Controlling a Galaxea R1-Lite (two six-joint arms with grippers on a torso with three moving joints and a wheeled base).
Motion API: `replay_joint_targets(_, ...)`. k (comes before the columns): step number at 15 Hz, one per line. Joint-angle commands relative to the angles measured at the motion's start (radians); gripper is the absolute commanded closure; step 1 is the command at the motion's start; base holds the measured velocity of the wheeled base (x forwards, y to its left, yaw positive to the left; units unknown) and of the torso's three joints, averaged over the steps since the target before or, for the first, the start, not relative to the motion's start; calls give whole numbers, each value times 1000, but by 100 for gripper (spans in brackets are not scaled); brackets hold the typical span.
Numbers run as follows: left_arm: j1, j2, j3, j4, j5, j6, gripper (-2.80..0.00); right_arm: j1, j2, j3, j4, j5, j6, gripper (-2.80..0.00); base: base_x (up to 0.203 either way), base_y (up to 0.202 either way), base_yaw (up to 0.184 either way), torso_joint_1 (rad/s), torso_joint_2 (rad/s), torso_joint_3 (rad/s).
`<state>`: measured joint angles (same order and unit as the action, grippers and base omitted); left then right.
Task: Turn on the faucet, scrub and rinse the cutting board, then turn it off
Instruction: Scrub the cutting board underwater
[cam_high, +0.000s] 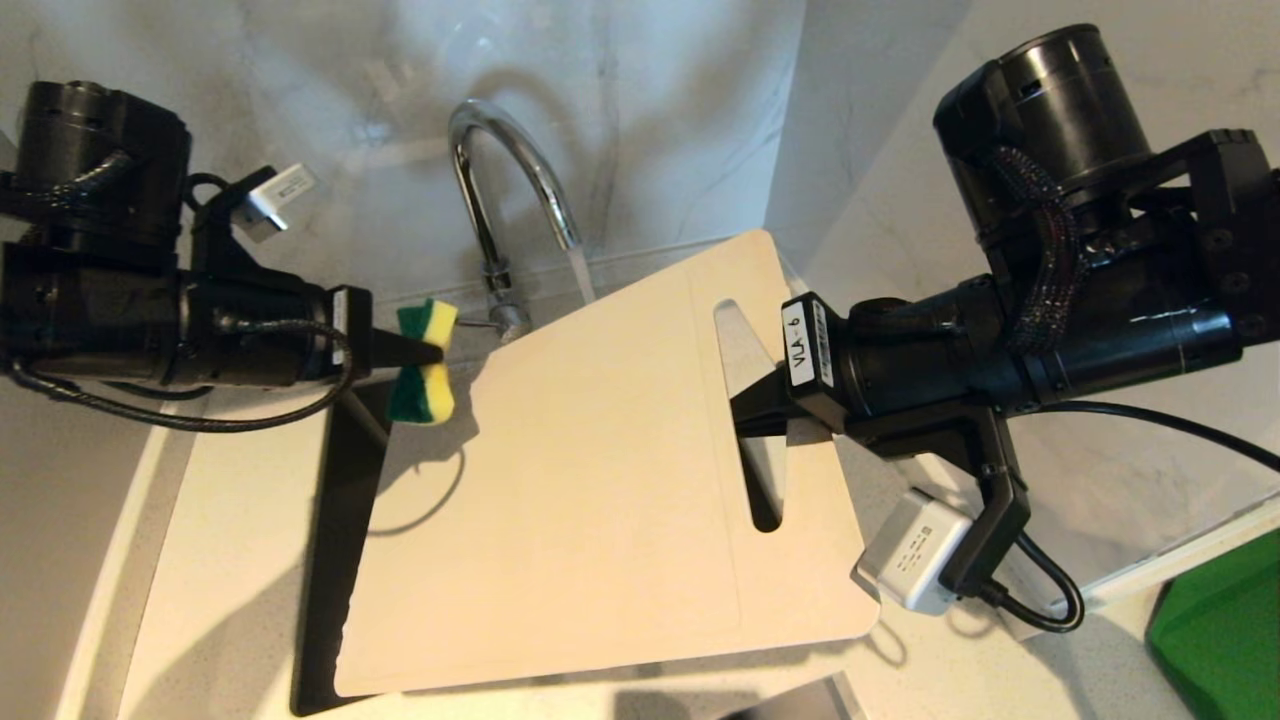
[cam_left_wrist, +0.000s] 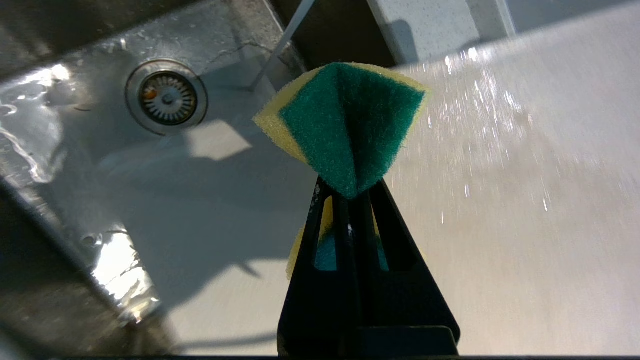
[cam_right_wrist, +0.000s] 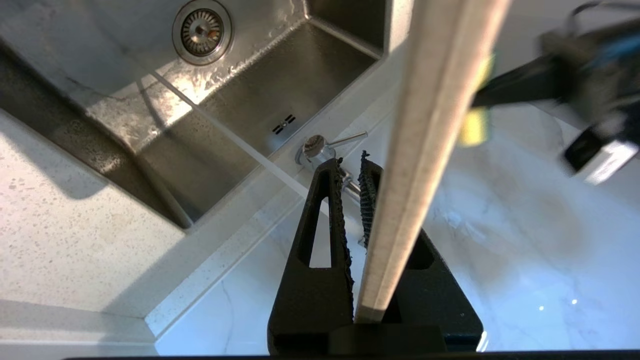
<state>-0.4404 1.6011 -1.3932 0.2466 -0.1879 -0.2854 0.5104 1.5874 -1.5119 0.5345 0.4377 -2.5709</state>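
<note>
Left gripper, clamping my sponge at nine o'clock off the cutting board my right gripper pinches, risks knocking it loose by scrubbing hard.

The cutting board is sitting over the sink, in front of the faucet. The sponge is hanging just left of it. The right gripper is reaching in from the right.

The cutting board covers the sink, seemingly leaving a left-side gap.
</note>
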Motion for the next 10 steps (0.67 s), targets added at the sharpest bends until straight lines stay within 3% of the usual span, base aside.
replay_joint_targets(1,-32,132,-66,0,12,-16,0,0,-1,7,2,3,-14,0,0,0,0,0,0,0)
replay_joint_targets(8,53,208,-67,-1,4,-14,0,-1,-1,7,1,3,-14,0,0,0,0,0,0,0)
replay_joint_targets(10,89,202,-67,2,-26,7,0,-1,0,9,1,3,-15,0,0,0,0,0,0,0)
